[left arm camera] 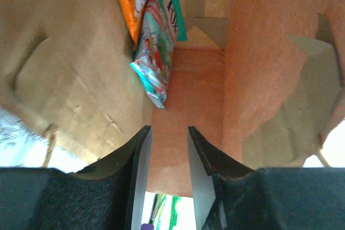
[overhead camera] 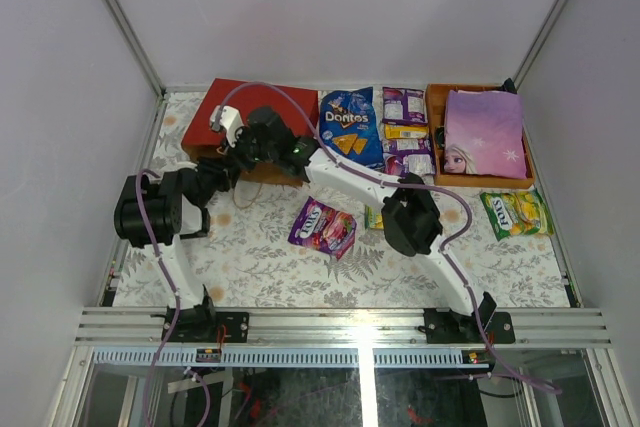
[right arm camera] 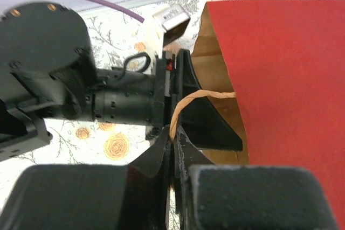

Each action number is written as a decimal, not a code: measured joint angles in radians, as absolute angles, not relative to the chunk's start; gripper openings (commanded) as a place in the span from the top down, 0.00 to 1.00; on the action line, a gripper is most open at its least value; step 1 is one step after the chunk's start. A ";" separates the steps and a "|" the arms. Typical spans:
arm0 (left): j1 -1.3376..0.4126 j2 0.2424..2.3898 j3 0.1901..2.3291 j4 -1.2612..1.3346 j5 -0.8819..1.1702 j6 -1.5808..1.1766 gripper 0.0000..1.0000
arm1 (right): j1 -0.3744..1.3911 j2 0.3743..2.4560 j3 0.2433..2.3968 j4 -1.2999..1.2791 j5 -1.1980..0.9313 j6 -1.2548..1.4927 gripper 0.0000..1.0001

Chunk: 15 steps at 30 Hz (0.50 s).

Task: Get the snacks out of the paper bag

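The red paper bag (overhead camera: 262,105) lies at the back left, and its red side shows in the right wrist view (right arm camera: 285,106). My left gripper (left arm camera: 170,130) is open and empty inside the bag, among brown kraft walls. A teal packet (left arm camera: 159,52) and an orange-yellow packet (left arm camera: 131,1) lie deeper in, ahead of its fingers. My right gripper (right arm camera: 173,133) is shut on the bag's tan cord handle (right arm camera: 197,96) at the mouth. The blue Doritos bag (overhead camera: 350,127), small purple packs (overhead camera: 405,105), a purple pack (overhead camera: 323,226) and a yellow-green pack (overhead camera: 516,213) lie on the table.
An orange tray (overhead camera: 436,137) at the back right holds the lilac princess item (overhead camera: 484,132). A small green pack (overhead camera: 373,217) lies partly under the right arm's elbow (overhead camera: 411,219). Both forearms crowd the bag mouth. White walls enclose the table.
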<state>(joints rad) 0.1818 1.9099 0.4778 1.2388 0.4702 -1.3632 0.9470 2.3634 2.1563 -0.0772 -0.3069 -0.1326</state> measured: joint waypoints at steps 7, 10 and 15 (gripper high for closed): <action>0.070 1.912 0.544 1.226 0.368 -1.385 0.60 | 0.947 2.313 2.156 -0.060 -0.271 -0.119 1.00; 0.019 1.927 0.571 1.226 0.316 -1.401 0.59 | 0.947 2.298 2.157 -0.057 -0.233 -0.117 1.00; -0.039 1.976 0.601 1.211 0.232 -1.414 0.57 | 0.947 2.294 2.175 -0.072 -0.185 -0.116 1.00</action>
<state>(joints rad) -0.0391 1.9762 0.6006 1.2110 0.2317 -1.4136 0.9474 2.2944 2.1746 -0.0723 -0.1852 -0.1162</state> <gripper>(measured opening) 0.417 0.019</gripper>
